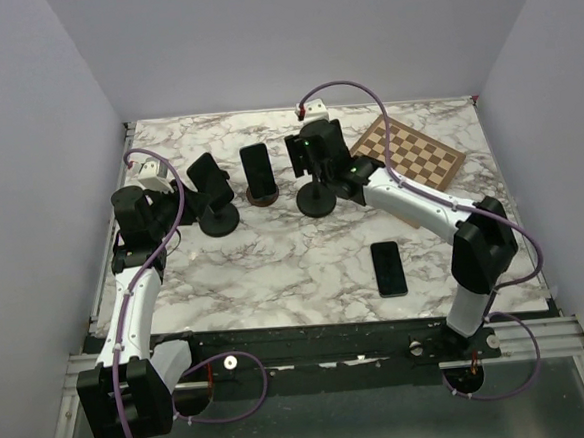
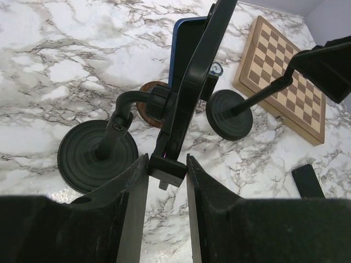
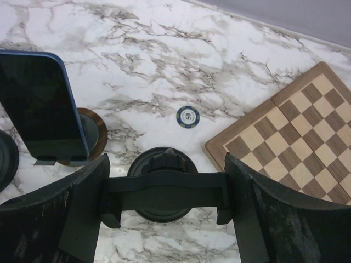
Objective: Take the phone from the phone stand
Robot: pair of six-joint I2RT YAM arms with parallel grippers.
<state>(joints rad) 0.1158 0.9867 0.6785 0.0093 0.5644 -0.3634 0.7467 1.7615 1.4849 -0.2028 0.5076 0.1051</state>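
Left wrist: left tool (image 2: 166,161) around phone (image 2: 200,60)

Tabletop (image 1: 305,263) is white marble with grey veins. Sitting right on it:

- a wooden chessboard (image 1: 409,151) far right
- a dark phone (image 1: 389,268) lying flat front right
- a black disc stand base (image 1: 218,222) on the left
- another black disc base (image 1: 317,201) mid-table
- a brown round base (image 1: 263,197) between them
- a little blue poker chip (image 3: 188,116)

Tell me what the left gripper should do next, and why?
Probably squeeze the fingers shut. The left gripper straddles the bottom end of the phone, clamped in the black phone stand, and the fingers look very close to it, but I cannot tell if they grip yet.
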